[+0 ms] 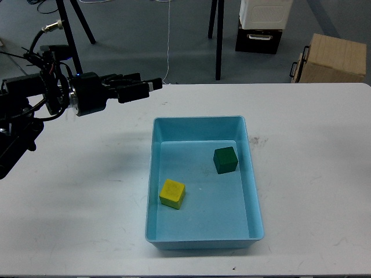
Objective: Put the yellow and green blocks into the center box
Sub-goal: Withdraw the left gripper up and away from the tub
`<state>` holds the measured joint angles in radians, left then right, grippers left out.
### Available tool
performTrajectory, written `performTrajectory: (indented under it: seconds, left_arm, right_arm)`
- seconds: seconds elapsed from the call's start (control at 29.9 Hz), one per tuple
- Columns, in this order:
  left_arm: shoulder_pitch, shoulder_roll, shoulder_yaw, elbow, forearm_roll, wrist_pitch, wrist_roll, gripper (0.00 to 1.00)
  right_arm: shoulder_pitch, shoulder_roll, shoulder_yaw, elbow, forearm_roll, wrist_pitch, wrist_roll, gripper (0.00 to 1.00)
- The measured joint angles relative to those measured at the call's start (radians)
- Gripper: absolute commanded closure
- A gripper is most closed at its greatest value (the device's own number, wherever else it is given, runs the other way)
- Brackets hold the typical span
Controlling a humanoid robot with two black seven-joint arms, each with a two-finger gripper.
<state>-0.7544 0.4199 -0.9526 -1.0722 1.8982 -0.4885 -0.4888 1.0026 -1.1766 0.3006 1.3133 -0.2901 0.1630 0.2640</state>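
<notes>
A light blue box sits at the middle of the white table. Inside it lie a yellow block at the lower left and a green block at the upper right, apart from each other. My left gripper is open and empty, held above the table near the box's far left corner. My right gripper is not in view.
The white table has bare surface on both sides of the box. Beyond its far edge stand black tripod legs, a wooden cabinet and a white and black case on the floor.
</notes>
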Motion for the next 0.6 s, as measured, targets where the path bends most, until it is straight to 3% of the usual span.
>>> performTrajectory:
  seconds: [0.27,0.6]
  left_arm:
    - [0.069,-0.048,-0.254,0.088,-0.337,0.001,0.0,0.04]
    - [0.135,-0.057,-0.27,0.227,-0.988,0.139,0.0,0.0]
  right_arm:
    - [-0.001,0.088,0.005,0.007,0.573,0.001,-0.01,0.01]
    - [-0.043,0.204,0.013,-0.006,0.885,-0.072,-0.008,0.01]
